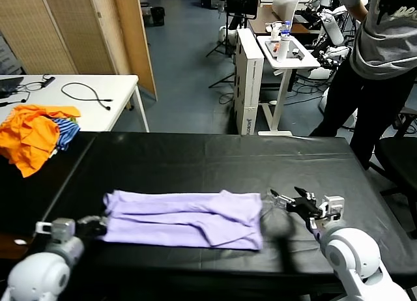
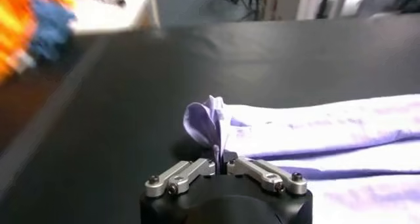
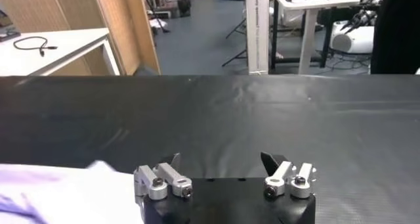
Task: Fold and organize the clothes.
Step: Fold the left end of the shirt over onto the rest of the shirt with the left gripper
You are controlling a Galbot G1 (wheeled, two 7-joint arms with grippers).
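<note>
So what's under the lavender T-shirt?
The T-shirt lies folded on the black table cover; only that cover shows around it. Anything beneath the cloth is hidden. The left end effector pinches its edge.

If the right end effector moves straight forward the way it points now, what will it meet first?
Probably nothing: the open right end effector faces bare black table. The lavender T-shirt lies off to one side, though depth is unclear.
</note>
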